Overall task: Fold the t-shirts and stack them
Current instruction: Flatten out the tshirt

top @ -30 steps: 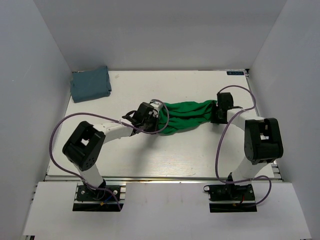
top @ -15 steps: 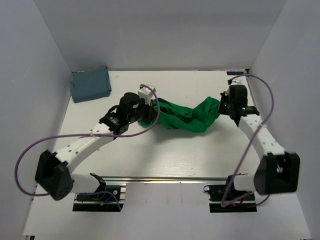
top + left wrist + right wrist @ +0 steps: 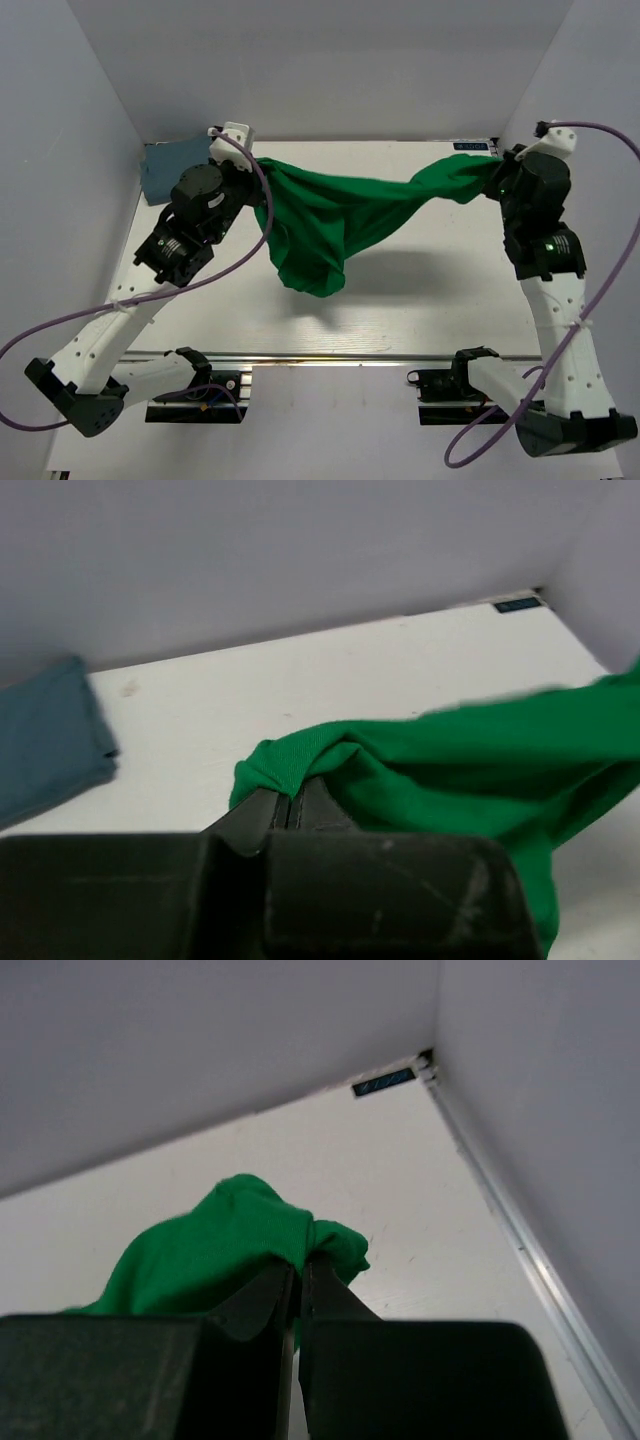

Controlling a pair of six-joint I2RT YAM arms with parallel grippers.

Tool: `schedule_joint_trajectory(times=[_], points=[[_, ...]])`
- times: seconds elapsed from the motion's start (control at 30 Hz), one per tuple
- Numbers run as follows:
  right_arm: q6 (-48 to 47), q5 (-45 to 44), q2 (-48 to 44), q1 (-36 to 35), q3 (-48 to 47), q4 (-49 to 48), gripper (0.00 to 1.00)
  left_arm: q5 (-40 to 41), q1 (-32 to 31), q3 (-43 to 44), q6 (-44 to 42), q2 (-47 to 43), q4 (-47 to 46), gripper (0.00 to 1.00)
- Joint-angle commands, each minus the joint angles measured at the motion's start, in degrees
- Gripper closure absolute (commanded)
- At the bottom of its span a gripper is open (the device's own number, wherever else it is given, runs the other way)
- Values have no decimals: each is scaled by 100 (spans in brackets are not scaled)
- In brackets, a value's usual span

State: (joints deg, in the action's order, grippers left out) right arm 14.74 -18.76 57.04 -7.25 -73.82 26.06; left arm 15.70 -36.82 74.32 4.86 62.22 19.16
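Observation:
The green t-shirt (image 3: 330, 215) hangs in the air, stretched between both grippers high above the table, its middle sagging down. My left gripper (image 3: 258, 166) is shut on its left end, seen in the left wrist view (image 3: 293, 790). My right gripper (image 3: 492, 172) is shut on its right end, seen in the right wrist view (image 3: 300, 1265). The green cloth also shows in the left wrist view (image 3: 450, 760) and in the right wrist view (image 3: 220, 1240). The grey-blue t-shirt (image 3: 165, 168) lies folded at the table's far left corner, partly hidden by the left arm; it also shows in the left wrist view (image 3: 45, 735).
White walls close in the table (image 3: 400, 300) on the left, back and right. A metal rail (image 3: 340, 355) runs along the near edge. Purple cables loop from both arms.
Both arms have risen and spread apart, lifting the green t-shirt off the table and stretching it out. It lay bunched on the table a second ago.

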Motion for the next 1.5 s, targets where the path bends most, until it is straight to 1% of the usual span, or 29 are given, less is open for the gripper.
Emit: schedule_joint_trajectory(times=[0.0, 0.07, 0.13, 0.17, 0.2, 0.23, 0.27, 0.43, 0.77, 0.93, 1.0, 1.1, 1.17, 1.2, 1.23, 1.27, 1.3, 1.33, 1.37, 1.4, 1.47], points=[[-77, -1284, -394, 13, -448, 4, 100, 1338, 43, 266, -293, -254, 316, 100], [-181, -1445, -517, 21, -598, -5, 100, 1226, 43, 267, -346, -385, 317, 100], [-217, -1358, -570, 21, -703, 4, 100, 849, 43, 267, -485, -438, 317, 100], [-235, -1201, -623, 21, -712, 13, 100, 368, 43, 267, -486, -438, 317, 100], [-270, -1104, -650, 21, -730, -22, 100, 207, 43, 267, -547, -438, 264, 100], [-288, -825, -659, 4, -730, -40, 100, 83, 43, 319, -548, -438, 264, 100], [-270, -770, -711, 21, -721, -92, 100, 12, 43, 319, -548, -438, 264, 100], [-349, -804, -746, 13, -739, -93, 100, 327, 43, 486, -548, -324, 386, 100], [-376, -752, -852, 13, -783, -102, 100, 381, 43, 539, -548, -482, 440, 100], [-314, -584, -931, 21, -599, -102, 100, 179, 43, 328, -486, -605, 466, 100], [-235, -480, -914, 21, -398, -137, 100, 169, 43, 83, -434, -605, 352, 100], [-156, -226, -730, 13, -55, -295, 100, 362, 43, -58, -329, -264, 212, 100], [-95, -172, -406, 21, 121, -383, 100, 460, 104, -137, -249, 219, 89, 100], [-60, -171, -169, 39, 157, -409, 100, 669, 105, -138, -249, 438, 88, 100], [-42, -232, -19, 30, 218, -453, 100, 671, 174, -42, -197, 684, 88, 100], [-24, -268, 470, 30, 202, -479, 100, 671, 227, 168, -196, 1200, 149, 100], [-24, -329, 649, 30, 175, -506, 100, 671, 228, 248, -196, 1457, 150, 100], [-7, -399, 825, 48, 62, -506, 100, 671, 367, 441, -257, 1704, 80, 100], [-15, -417, 1331, 56, 9, -523, 100, 558, 438, 547, -258, 1958, 18, 100], [-24, -418, 1519, 83, -27, -558, 100, 557, 500, 661, -258, 2474, 18, 100], [-59, -383, 2019, 127, -237, -620, 100, 557, 710, 1065, -258, 3013, 18, 100]])
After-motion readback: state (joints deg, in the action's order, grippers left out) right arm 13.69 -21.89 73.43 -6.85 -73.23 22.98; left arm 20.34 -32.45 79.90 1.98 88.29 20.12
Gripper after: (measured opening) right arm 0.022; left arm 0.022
